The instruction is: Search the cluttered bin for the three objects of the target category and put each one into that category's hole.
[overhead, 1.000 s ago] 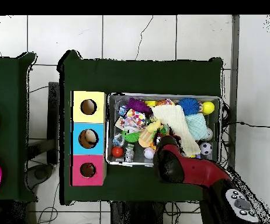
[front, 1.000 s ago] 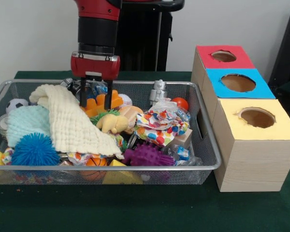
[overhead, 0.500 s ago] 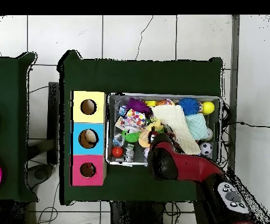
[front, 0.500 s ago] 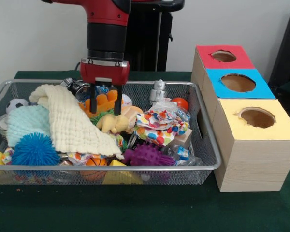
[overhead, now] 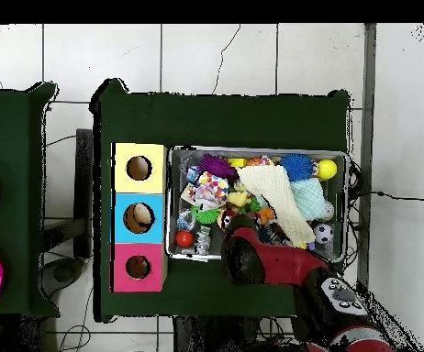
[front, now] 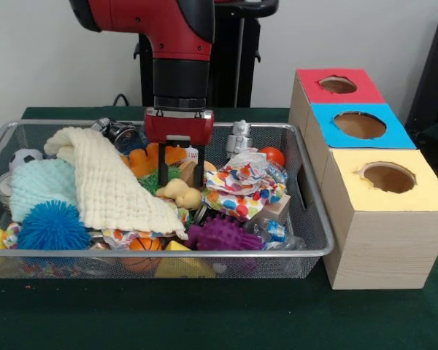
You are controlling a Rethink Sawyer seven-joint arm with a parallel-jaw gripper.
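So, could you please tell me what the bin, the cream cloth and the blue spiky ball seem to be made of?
The bin looks like fine metal wire mesh, silvery and see-through, with a solid rim. The cream cloth seems a soft crinkled cotton weave, going by its waffle-like texture and limp drape. The blue spiky ball is probably soft rubber, matte, with many thin bristles.

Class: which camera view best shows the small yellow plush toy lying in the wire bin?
The front view: the small yellow plush toy shows clearly, with the open gripper just above it. In the overhead view the red arm partly covers that area, leaving a pale yellow patch.
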